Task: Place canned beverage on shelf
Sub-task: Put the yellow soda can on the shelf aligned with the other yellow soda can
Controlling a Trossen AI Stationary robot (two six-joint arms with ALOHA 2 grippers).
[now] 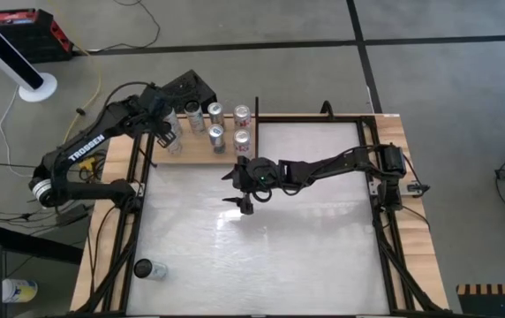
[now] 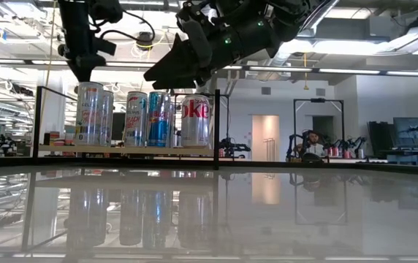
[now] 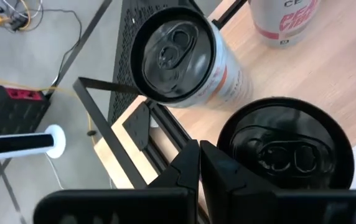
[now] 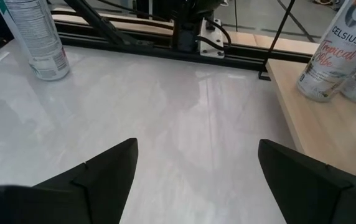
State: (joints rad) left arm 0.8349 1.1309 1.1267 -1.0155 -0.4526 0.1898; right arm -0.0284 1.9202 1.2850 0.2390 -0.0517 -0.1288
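The pale wooden shelf [image 1: 201, 157] lies along the table's far left edge. Several cans [image 2: 147, 117] stand upright on it. My left gripper [image 1: 166, 134] is shut and slants down over the shelf's left end, between two dark-topped cans [image 3: 175, 56] [image 3: 284, 155]. My right gripper [image 1: 232, 188] hangs open over the white tabletop just in front of the shelf, with nothing between its fingers [image 4: 103, 168]. One more can [image 4: 36, 37] stands on its base at the table's near left corner [image 1: 149, 269]. My left gripper's shut fingertips [image 3: 190, 158] stand right beside the rim of the nearer dark-topped can [image 3: 228, 140], coming from above at a slant. I cannot tell whether they touch it.
Black frame rails [image 4: 134, 43] run round the white tabletop [image 1: 305, 238], and a thin black upright [image 2: 217, 117] stands at the shelf's right end. Bare tabletop spreads between my right gripper and the near edge. A person sits far back in the room [image 2: 313, 144].
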